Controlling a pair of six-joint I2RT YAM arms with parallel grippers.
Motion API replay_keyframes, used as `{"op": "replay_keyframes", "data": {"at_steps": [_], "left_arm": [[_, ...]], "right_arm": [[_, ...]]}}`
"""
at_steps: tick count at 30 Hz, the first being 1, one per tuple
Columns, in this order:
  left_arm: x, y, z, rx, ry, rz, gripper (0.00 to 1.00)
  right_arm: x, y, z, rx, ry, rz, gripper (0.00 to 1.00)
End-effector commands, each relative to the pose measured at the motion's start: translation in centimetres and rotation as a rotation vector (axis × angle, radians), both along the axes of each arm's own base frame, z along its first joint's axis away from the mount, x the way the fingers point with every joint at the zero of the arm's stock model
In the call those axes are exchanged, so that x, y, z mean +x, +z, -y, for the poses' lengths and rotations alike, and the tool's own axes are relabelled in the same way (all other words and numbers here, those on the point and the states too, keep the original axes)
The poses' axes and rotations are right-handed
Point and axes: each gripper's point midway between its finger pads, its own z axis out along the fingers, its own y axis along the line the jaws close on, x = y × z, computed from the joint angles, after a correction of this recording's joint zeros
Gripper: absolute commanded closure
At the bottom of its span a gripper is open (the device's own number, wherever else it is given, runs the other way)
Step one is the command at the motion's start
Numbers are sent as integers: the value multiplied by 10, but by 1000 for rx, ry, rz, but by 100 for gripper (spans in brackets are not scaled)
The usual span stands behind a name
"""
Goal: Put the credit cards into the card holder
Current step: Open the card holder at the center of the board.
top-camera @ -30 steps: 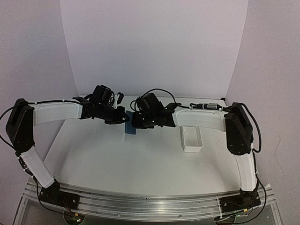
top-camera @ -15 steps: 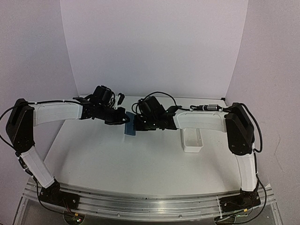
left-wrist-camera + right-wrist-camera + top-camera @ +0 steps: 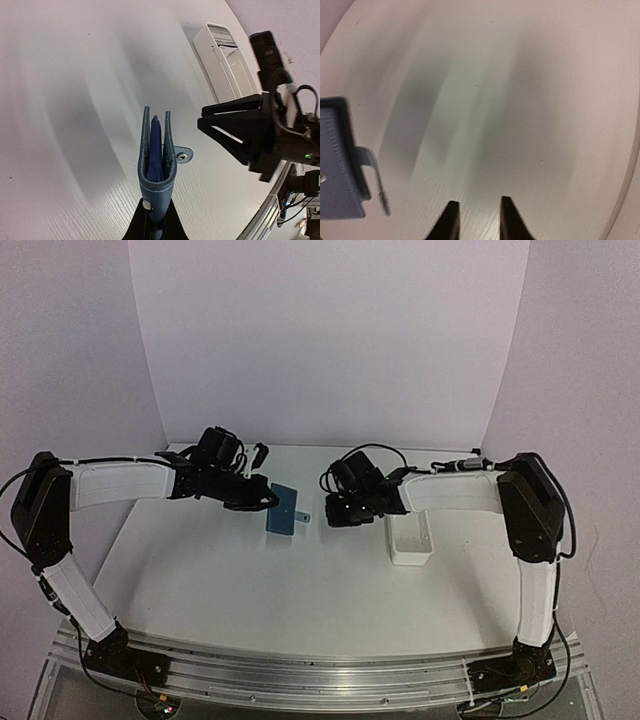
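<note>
Your left gripper (image 3: 153, 227) pinches the closed edge of the one card holder (image 3: 156, 167), held edge-up and slightly gaping above the table (image 3: 75, 100). You cannot tell whether cards sit inside it. Your right gripper (image 3: 479, 220), fingers nearly together and empty, hangs near the snap tab (image 3: 182, 156). One white tray (image 3: 410, 540) lies to its right. Pale lilac walls (image 3: 330, 340) surround the white tabletop.
</note>
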Motion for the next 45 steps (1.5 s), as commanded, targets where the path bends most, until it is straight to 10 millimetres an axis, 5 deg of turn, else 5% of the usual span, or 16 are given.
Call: {"op": "replay_keyframes", "data": {"at_steps": [1, 2, 3, 9, 17, 26, 31, 37, 41, 45], "left_arm": [[6, 25, -2, -16, -20, 116, 100], [9, 27, -3, -19, -22, 131, 100], [7, 31, 1, -39, -45, 142, 100], [-10, 54, 15, -183, -177, 189, 100], [-22, 63, 17, -268, -225, 181, 100], [-24, 67, 16, -279, -232, 194, 100], [-26, 70, 16, -289, -233, 195, 100], [-30, 64, 16, -290, -245, 179, 100], [-31, 63, 16, -291, -248, 176, 100], [-31, 64, 18, -296, -258, 173, 100]], "right_arm": [[-16, 85, -27, 140, 231, 150, 66], [-31, 99, -41, 225, 342, 162, 43], [-43, 108, -51, 296, 419, 165, 35], [-51, 107, -61, 395, 512, 151, 27], [-47, 91, -52, 436, 526, 74, 50], [-48, 80, -56, 448, 530, 38, 54], [-48, 66, -49, 430, 501, 14, 75], [-44, 78, -47, 438, 498, 50, 91], [-40, 87, -45, 442, 487, 73, 80], [-40, 90, -48, 454, 498, 74, 83]]}}
